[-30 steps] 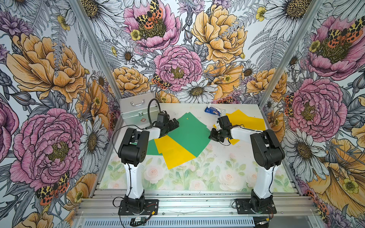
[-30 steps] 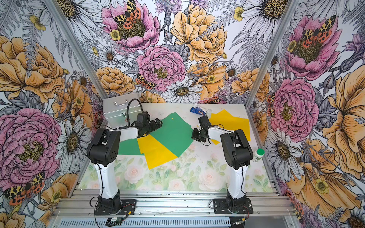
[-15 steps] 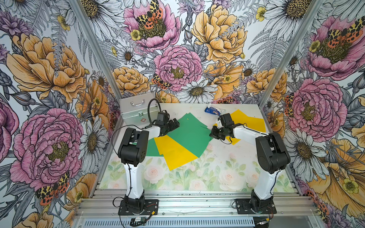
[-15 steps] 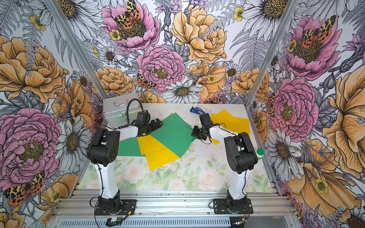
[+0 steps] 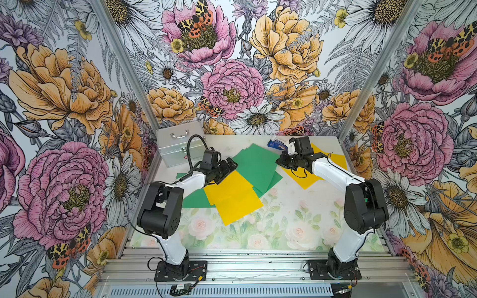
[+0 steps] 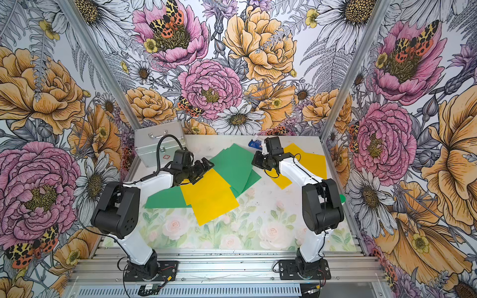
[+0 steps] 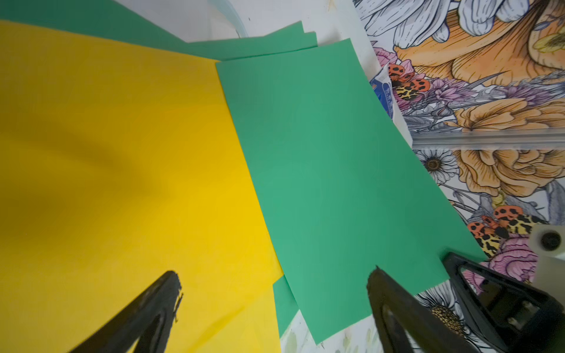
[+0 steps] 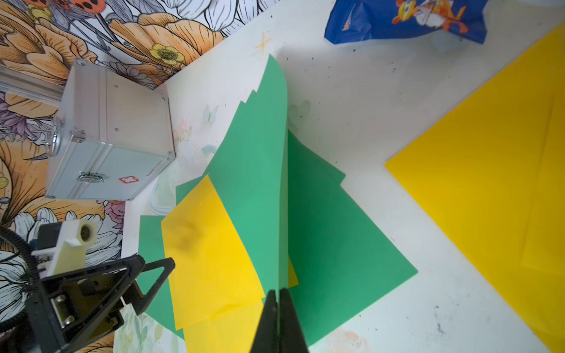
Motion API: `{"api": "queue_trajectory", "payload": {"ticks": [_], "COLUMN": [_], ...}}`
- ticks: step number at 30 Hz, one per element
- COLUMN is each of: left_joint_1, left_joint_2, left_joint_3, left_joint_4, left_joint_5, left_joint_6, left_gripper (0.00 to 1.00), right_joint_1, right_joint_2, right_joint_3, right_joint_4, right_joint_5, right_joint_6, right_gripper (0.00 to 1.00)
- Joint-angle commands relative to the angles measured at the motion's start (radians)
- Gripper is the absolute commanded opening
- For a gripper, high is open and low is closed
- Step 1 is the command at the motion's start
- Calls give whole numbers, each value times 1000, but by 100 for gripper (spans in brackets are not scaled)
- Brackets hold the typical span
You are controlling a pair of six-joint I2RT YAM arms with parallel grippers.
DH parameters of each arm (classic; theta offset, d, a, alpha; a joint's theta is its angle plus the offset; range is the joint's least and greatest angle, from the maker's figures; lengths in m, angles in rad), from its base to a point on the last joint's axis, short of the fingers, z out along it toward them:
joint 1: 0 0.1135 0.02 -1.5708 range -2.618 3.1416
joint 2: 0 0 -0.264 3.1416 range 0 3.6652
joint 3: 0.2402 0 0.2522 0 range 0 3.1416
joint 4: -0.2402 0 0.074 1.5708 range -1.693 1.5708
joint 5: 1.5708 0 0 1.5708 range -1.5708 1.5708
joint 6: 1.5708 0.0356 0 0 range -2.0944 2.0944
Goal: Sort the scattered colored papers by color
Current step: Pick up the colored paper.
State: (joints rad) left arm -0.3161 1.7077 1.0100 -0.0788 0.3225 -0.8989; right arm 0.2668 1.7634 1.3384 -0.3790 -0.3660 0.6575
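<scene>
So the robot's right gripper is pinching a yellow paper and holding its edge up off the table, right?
Not quite: the paper is the wrong color. The right gripper is pinching a green paper, not a yellow one, and holding its edge up off the table. The right wrist view shows this best.

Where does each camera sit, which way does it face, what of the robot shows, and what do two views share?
Top views: high at the front, looking down toward the back wall; both arms show whole above the table.
Left wrist: on the left arm, looking past the open left gripper at yellow paper and the top green sheet.
Right wrist: on the right arm, looking along the right gripper, shut on that green sheet; the left gripper shows too.
Shared: both wrist views catch the blue packet.
</scene>
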Motion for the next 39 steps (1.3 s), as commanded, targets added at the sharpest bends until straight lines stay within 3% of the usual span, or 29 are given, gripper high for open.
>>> {"api": "queue_trajectory", "payload": {"ticks": [1, 9, 13, 18, 31, 39], "left_joint_1": [-29, -123, -160, -175, -222, -249], "left_joint_2": [-16, 160, 244, 353, 502, 481], "left_joint_3": [-57, -82, -12, 31, 217, 164], "left_joint_4": [120, 503, 529, 734, 843, 861], "left_joint_5": [39, 113, 102, 108, 147, 152], "left_joint_6": [-138, -411, -446, -586, -731, -760], "left_gripper": [98, 98, 98, 98, 98, 98], "right_joint_1": [-5, -13, -21, -31, -61, -86], "right_joint_2": [-55, -131, -158, -199, -251, -239], "right_joint_3": [37, 49, 44, 21, -18, -17], "right_joint_4": [-2, 11, 12, 14, 22, 27], "right_joint_5": [20, 20, 11, 8, 13, 19], "right_joint_6": [25, 110, 141, 162, 174, 173], "right_gripper": [0, 0, 0, 0, 0, 0]}}
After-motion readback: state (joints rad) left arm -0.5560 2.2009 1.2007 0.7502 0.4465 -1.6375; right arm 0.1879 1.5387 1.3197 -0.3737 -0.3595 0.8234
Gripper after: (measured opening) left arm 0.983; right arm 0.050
